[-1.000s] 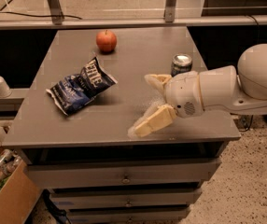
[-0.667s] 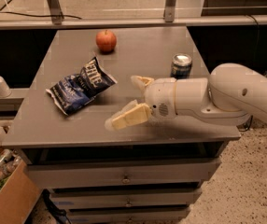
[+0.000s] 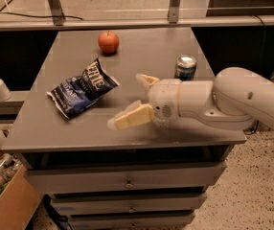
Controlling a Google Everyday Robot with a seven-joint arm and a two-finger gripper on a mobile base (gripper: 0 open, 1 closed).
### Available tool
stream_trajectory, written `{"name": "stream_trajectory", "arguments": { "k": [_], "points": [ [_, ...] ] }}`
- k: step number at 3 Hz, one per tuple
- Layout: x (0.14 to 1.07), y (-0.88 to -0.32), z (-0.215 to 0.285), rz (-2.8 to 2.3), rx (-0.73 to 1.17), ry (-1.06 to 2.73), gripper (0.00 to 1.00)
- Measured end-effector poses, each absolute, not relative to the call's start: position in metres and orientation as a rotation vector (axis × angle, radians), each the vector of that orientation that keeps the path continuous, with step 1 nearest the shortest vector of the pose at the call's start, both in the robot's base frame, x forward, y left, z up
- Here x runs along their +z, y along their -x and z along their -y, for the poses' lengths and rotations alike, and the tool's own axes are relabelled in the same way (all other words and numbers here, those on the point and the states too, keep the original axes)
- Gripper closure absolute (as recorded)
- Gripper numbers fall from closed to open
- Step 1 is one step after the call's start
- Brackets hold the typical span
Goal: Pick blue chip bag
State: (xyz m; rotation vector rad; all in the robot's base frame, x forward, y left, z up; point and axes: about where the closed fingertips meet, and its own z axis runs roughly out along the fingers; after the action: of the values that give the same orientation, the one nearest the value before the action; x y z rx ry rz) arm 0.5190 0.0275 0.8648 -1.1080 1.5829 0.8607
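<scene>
Listing, camera view: grey surface [image 3: 46, 128] carrying red apple [image 3: 108, 42] at the far edge, drink can [image 3: 185, 67] behind the arm, blue chip bag [image 3: 82, 87] left of centre. End effector [image 3: 137, 99] near the bag's right, fingers spread, empty; white arm [image 3: 233, 99] extended horizontally from the right.

1. Blue chip bag [image 3: 82, 87]: crinkled navy foil with white lettering, lying flat and slanted on the left half of the table [image 3: 55, 126].
2. Gripper [image 3: 136, 99] hovers just right of it, fingers spread, not touching.

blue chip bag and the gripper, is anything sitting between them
Nothing. The camera view shows only bare tabletop between the blue chip bag and the open gripper, which is over the table's front part.
</scene>
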Motion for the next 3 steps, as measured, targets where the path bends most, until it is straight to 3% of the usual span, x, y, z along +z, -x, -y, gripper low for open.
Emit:
{"name": "stream_trajectory", "arguments": {
  "k": [3],
  "points": [
    [0.873,-0.584,-0.088,-1.51,0.886,0.952,0.0]
  ]
}}
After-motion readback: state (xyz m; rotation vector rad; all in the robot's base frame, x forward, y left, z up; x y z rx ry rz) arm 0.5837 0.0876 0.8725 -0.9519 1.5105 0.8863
